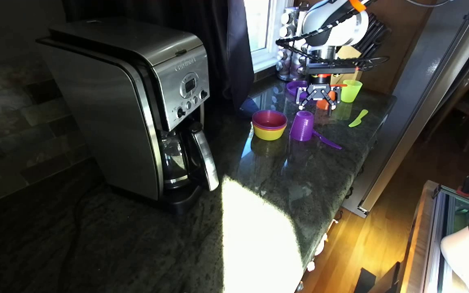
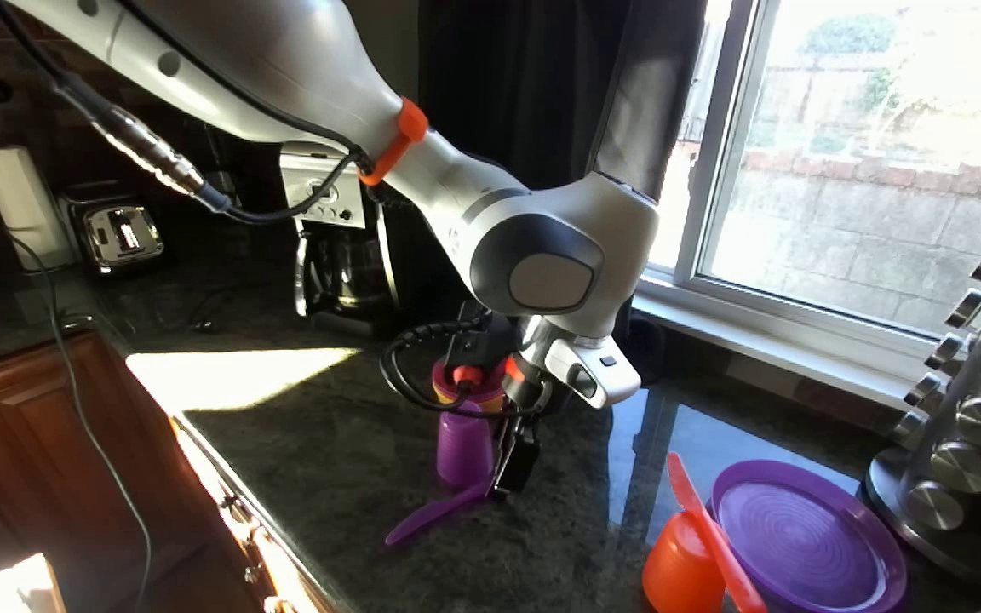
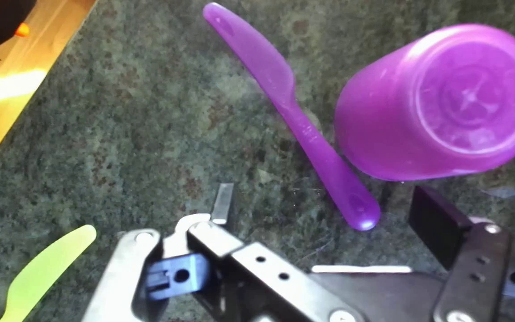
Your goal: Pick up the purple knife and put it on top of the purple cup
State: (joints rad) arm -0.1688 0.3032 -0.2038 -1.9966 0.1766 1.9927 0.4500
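Observation:
The purple knife lies flat on the dark counter in an exterior view (image 1: 327,139), in an exterior view (image 2: 439,513) and in the wrist view (image 3: 302,127). The purple cup (image 1: 302,127) stands upside down, base up, close beside the knife's handle; it also shows in the wrist view (image 3: 387,112). A narrow gap shows between cup and handle. My gripper (image 3: 329,214) is open and empty, pointing down above the counter. The handle end appears between its fingers in the wrist view, nearer the right finger. In an exterior view the gripper (image 1: 316,106) hangs above and behind the cup.
Stacked bowls (image 1: 269,129) stand beside the cup. A green knife (image 3: 45,273) lies near the counter's edge. A red-orange knife rests on an orange cup (image 2: 682,566) by a purple plate (image 2: 806,536). A green cup (image 1: 351,90), spice rack (image 2: 959,460) and coffee maker (image 1: 108,93) stand around.

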